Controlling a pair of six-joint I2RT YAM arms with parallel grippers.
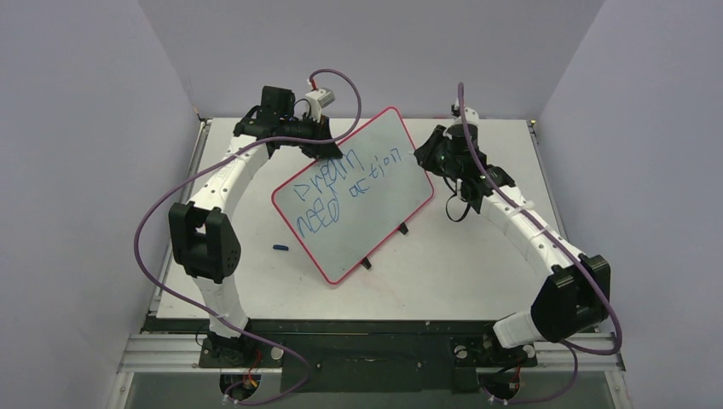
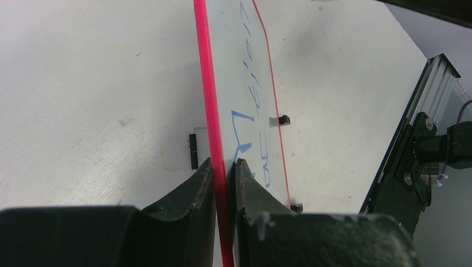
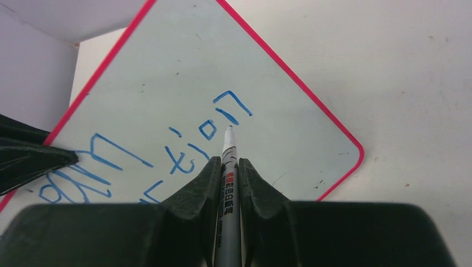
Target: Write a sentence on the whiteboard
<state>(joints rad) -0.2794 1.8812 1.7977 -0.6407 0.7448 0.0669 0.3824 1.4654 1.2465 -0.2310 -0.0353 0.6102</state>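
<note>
above the whiteboard (image 1: 367,183) — right pincer (image 3: 228,162) grips marker (image 3: 227,142).

The red-rimmed whiteboard (image 1: 375,228) is sitting askew, one edge lying between the left gripper's (image 2: 224,164) fingers. The blue two-row sentence (image 1: 326,181) is ending just ahead of the right gripper (image 3: 228,162).
</note>
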